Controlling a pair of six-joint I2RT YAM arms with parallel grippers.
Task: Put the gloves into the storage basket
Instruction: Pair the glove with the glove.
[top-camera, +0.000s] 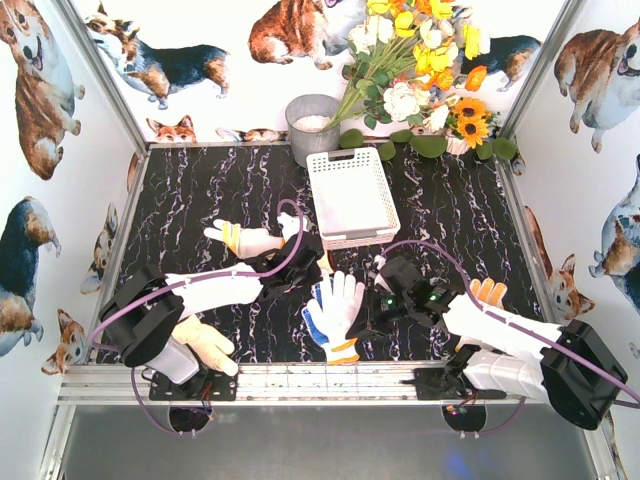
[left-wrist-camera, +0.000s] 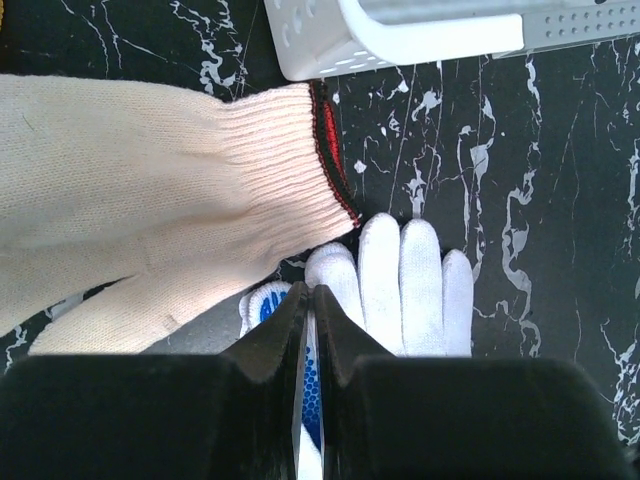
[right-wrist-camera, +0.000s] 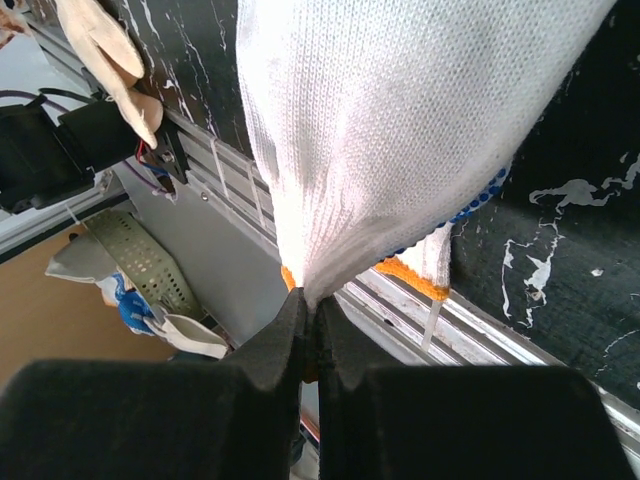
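White rectangular plastic lattice basket (top-camera: 350, 195) sits centre-rear on the black marbled desk (top-camera: 200, 190), its slotted floor fully in view; every glove seen lies outside it. Grey round metal bucket (top-camera: 312, 138) at its rear left corner holds something white. A flower bunch (top-camera: 415, 60) leans beside it. White knit blue-dotted glove (top-camera: 333, 310) lies in front of the basket, orange cuff toward the front rail. Left hand (left-wrist-camera: 309, 300) is pressed together, empty above this glove near its fingers. Right hand (right-wrist-camera: 306, 300) is pressed together, pinching its knit by the cuff. Cream ribbed-cuff glove (left-wrist-camera: 150, 220) lies between basket corner and pinched glove, touching its fingertips. Yellowish glove (top-camera: 205, 345) lies by the left arm base, orange-cuffed glove (top-camera: 488, 292) beside the right arm.
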